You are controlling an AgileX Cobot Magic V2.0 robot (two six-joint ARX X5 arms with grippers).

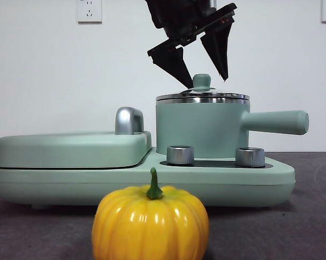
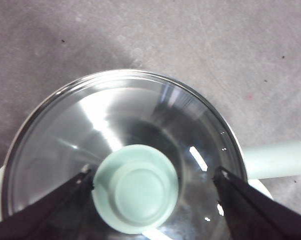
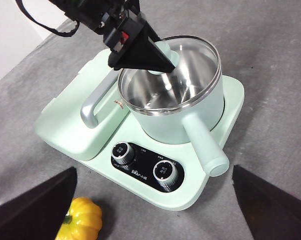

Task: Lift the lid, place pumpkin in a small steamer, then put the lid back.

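The glass lid [image 1: 202, 97] with its mint-green knob [image 2: 138, 195] sits on the small steamer [image 1: 201, 130], whose long handle [image 1: 276, 122] points right. My left gripper [image 1: 207, 81] hangs just above the lid and is open, one jaw on each side of the knob without touching it; the left wrist view shows this left gripper [image 2: 153, 174] from above the lid [image 2: 115, 115]. The pumpkin [image 1: 150, 222] stands on the table in front of the appliance. My right gripper [image 3: 153, 169] is open and empty high above the steamer [image 3: 190, 120] and pumpkin [image 3: 80, 220].
The steamer stands on the right half of a wide mint-green base [image 1: 249, 179] with two silver knobs [image 1: 180, 155]. A flat griddle cover [image 1: 71, 149] with a silver handle [image 1: 128, 120] fills the left half. A white wall lies behind.
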